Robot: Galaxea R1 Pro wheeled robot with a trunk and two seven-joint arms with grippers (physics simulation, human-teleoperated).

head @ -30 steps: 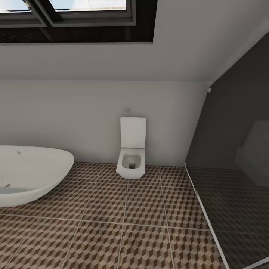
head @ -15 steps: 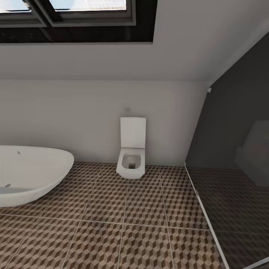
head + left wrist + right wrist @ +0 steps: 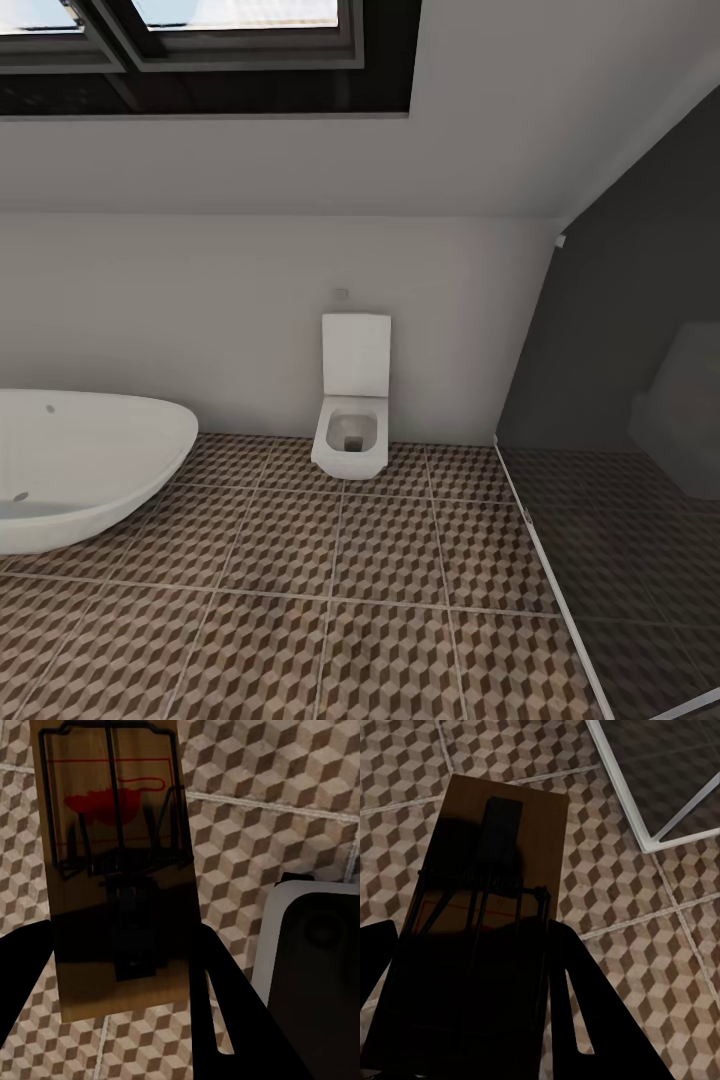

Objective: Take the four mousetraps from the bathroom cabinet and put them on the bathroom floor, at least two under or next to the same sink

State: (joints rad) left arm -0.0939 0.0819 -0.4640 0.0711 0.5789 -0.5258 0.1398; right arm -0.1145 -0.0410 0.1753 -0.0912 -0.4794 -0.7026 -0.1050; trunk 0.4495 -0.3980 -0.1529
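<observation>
Closest in, the left gripper (image 3: 124,975) pinches a mousetrap (image 3: 116,862) between its two dark fingers (image 3: 217,1012) — the tan board stands out lengthwise past the fingertips, with the wire frame and red spot on its far half and the spring bar lying between the fingers. Behind it lies the bathroom floor (image 3: 247,832) with its cube-printed tiles, and beside the gripper a white-edged dark part of the robot (image 3: 315,967) shows.

The right gripper (image 3: 472,1005) likewise clamps a second mousetrap (image 3: 502,862), its fingers (image 3: 585,1012) closed against the long edges of the board. The wire frame and red marking sit down at the fingertips, in shadow, while the plain end with a dark flat bar points away from the gripper. Beyond this board the same patterned tiles show, and further off the pale frame of a glass shower panel (image 3: 645,832) meets the floor at a corner.

Further out, in the head view, the tiled floor (image 3: 300,600) runs to the pale grey wall. A white oval bathtub (image 3: 80,460) stands at the left edge of the floor, a square white toilet (image 3: 352,420) against the far wall, and the dark glass shower panel (image 3: 620,400) along the right — above them all, a dark-framed skylight (image 3: 250,40) in the sloped ceiling.
</observation>
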